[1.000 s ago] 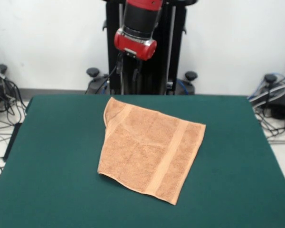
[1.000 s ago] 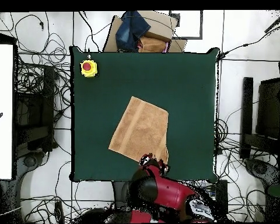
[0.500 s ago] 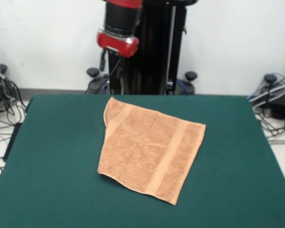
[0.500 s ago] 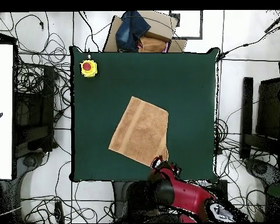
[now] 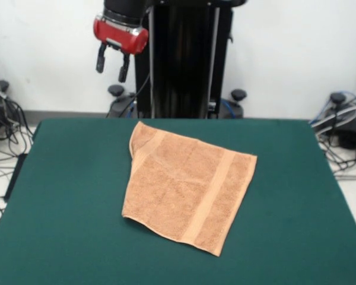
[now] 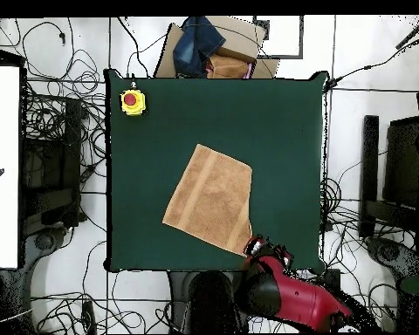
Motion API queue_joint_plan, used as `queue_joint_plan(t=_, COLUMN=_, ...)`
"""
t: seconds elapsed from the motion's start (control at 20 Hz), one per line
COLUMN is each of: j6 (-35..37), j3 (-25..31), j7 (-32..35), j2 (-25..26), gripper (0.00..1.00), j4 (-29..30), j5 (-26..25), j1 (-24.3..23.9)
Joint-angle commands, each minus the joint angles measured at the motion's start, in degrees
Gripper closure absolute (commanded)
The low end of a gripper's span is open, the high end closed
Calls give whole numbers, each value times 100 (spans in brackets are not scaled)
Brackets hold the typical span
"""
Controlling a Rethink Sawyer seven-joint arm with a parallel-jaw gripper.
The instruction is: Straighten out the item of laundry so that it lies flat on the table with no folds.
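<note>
Gripper [image 5: 112, 62] empty, fingers apart, above table [image 5: 65, 178] edge; towel [image 5: 187, 187] corner folded; only overhead shows yellow button box [image 6: 132, 102]

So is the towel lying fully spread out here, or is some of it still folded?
Mostly spread, one corner folded: the towel on the table has its near-left corner turned under in the front view.

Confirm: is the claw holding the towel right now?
No. The claw hangs open and empty above the table's far edge, clear of the towel.
</note>
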Motion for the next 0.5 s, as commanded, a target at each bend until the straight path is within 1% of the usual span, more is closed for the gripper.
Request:
queue_joint_plan(t=0.05, j6=126, j3=30, j7=310, j2=142, gripper=0, j4=-410, j5=-206, j1=320)
queue_joint_plan(t=0.25, j6=181, j3=195, j7=309, j2=184, gripper=0, j4=-400, j5=-256, j1=183)
queue_joint_plan(t=0.3, j6=311, j3=350, j7=242, j2=217, gripper=0, j4=-406, j5=-315, j1=81)
queue_joint_plan(t=0.4, j6=737, j3=842, j7=36, j2=351, gripper=0, j4=-426, j5=-419, j1=-219)
queue_joint_plan(t=0.5, j6=687, j3=788, j7=66, j2=403, gripper=0, j4=-482, j5=-418, j1=-120)
